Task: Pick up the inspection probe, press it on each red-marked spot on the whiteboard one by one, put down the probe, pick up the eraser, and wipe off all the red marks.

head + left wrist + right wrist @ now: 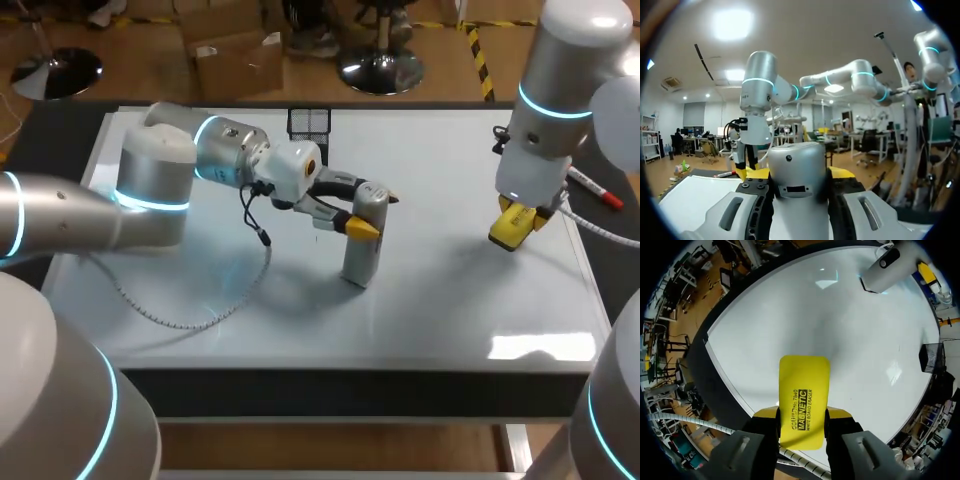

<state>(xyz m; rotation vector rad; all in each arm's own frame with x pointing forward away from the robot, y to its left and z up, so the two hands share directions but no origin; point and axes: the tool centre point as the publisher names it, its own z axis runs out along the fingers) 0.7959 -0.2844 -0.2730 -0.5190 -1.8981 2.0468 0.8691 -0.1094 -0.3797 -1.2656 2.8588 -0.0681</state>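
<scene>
My left hand (360, 223) is clamped on the probe (361, 255), a finger on each side of its grey body. The probe stands upright near the middle of the whiteboard (450, 300). I can't tell whether its foot touches the board or sits just off it. My right hand (515, 224) hangs above the board's right side, closed on the yellow eraser (508, 230), which sticks out ahead of the fingers.

I judge the probe step to be about over, with the set-down next. I can't find a red mark in any view, so I can't confirm which spots are left.

The risks I see:
- If I let go before the foot is flat on the board, the tall probe could topple.
- The left arm and its loose cable (190, 322) lie across the board's left half. A wipe that way could snag the cable or bump the arm.
- The eraser is gripped only at its near end, so pressing hard while wiping could twist it out of the fingers.
- Wiping without seeing the marks could leave some behind.
</scene>
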